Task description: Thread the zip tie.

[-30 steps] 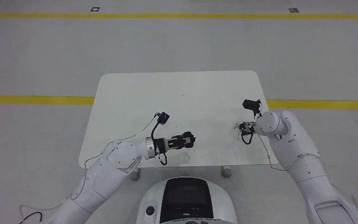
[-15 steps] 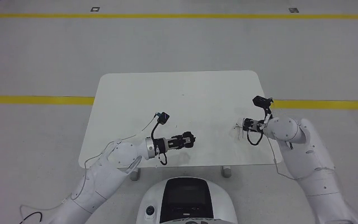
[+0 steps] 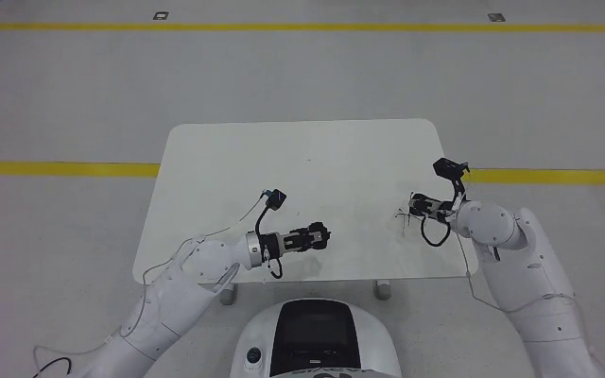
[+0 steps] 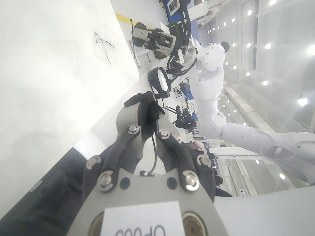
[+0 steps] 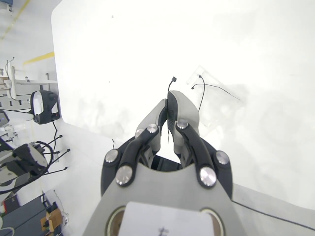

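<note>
My right gripper (image 5: pixel 167 99) is shut on a thin black zip tie (image 5: pixel 170 84); its square head sticks out past the fingertips and its tail runs back between the fingers. Two more loose black zip ties (image 5: pixel 203 92) lie crossed on a clear plastic sheet (image 5: pixel 219 109) just beyond it, near the table's right front part (image 3: pixel 403 215). My left gripper (image 4: pixel 147 99) is shut with nothing visible between its pads, held above the table's front edge (image 3: pixel 324 234), well apart from the right gripper (image 3: pixel 413 205).
The white table (image 3: pixel 284 170) is bare across its middle and back. Its front edge lies close under the left gripper. In the left wrist view the loose zip ties (image 4: pixel 105 47) lie far off, next to the right arm's gripper (image 4: pixel 141 34).
The right arm has swung outward to the right and its wrist has turned, the gripper staying near the loose zip ties. The left arm has not moved.
</note>
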`<state>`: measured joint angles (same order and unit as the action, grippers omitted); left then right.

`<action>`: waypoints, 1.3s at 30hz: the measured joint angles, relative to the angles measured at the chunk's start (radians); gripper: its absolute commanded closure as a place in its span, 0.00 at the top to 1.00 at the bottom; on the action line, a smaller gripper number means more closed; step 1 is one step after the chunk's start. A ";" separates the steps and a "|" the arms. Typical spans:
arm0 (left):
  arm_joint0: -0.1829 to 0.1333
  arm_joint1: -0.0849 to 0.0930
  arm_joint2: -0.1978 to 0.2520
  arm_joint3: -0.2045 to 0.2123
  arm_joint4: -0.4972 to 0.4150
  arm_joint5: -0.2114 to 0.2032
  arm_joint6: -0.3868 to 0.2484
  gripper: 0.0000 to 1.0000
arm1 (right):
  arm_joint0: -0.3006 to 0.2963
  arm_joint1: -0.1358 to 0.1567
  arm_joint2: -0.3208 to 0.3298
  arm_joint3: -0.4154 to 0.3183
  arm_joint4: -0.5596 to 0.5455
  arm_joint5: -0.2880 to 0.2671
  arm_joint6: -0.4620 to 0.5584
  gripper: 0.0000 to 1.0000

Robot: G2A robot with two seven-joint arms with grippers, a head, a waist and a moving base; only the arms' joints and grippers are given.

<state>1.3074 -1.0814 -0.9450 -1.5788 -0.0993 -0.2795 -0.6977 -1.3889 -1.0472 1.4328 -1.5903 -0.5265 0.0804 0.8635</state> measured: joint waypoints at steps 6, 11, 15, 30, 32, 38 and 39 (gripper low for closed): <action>0.000 0.000 0.000 0.000 0.000 0.000 0.000 0.00 | -0.111 0.000 0.030 -0.095 0.014 -0.158 -0.241 0.00; 0.000 0.000 0.000 0.000 0.000 0.000 0.000 0.00 | -0.182 -0.006 0.030 -0.143 0.036 -0.235 -0.385 0.00; 0.000 0.000 0.000 0.000 0.000 0.000 0.000 0.00 | -0.202 -0.009 0.020 -0.149 0.017 -0.275 -0.448 0.00; 0.003 -0.009 0.033 0.006 -0.029 0.017 0.032 0.00 | -0.234 -0.009 -0.032 -0.213 -0.116 -0.426 -0.603 0.00; -0.011 -0.017 0.054 0.024 -0.066 0.043 0.039 0.00 | -0.235 -0.006 -0.054 -0.217 -0.171 -0.421 -0.654 0.00; -0.053 -0.036 0.097 0.040 -0.116 0.135 0.075 0.00 | -0.237 0.011 -0.126 -0.213 -0.242 -0.420 -0.810 0.00; -0.056 -0.038 0.102 0.041 -0.117 0.138 0.079 0.00 | -0.236 0.014 -0.138 -0.210 -0.244 -0.420 -0.831 0.00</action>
<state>1.2509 -1.1195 -0.8428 -1.5379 -0.2160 -0.1415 -0.6188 -1.6247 -1.0331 1.2950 -1.7999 -0.7702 -0.3400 0.0321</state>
